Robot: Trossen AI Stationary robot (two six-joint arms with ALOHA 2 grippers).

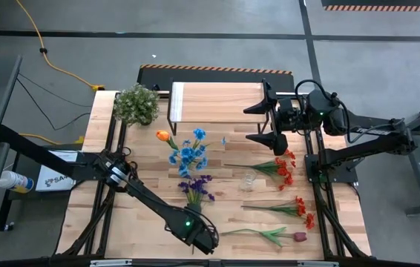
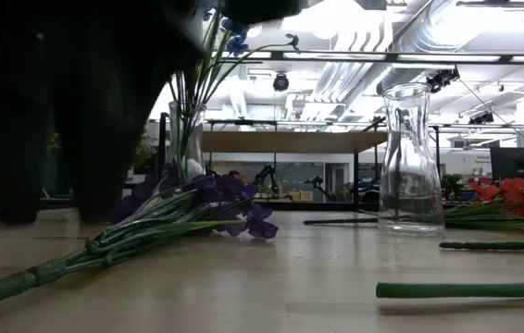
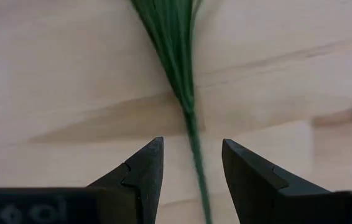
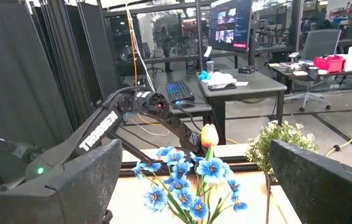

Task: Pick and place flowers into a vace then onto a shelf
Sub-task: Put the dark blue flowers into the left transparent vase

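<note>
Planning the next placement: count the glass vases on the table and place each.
2. One vase holds the blue flowers near the table's middle; the empty vase stands right of it, beside red flowers.

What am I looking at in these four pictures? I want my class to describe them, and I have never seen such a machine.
Two dark robot arms work at a wooden table. One picture looks straight down, one looks level across the tabletop, and two come from cameras on the arms' wrists. On the table lie artificial flowers: purple flowers and red flowers. Blue flowers stand in a vase, and an empty glass carafe stands beside. A low shelf and a bushy plant sit at the back. The left gripper has its jaws open astride the purple flowers' green stem. The right gripper waits open near the shelf.
</note>
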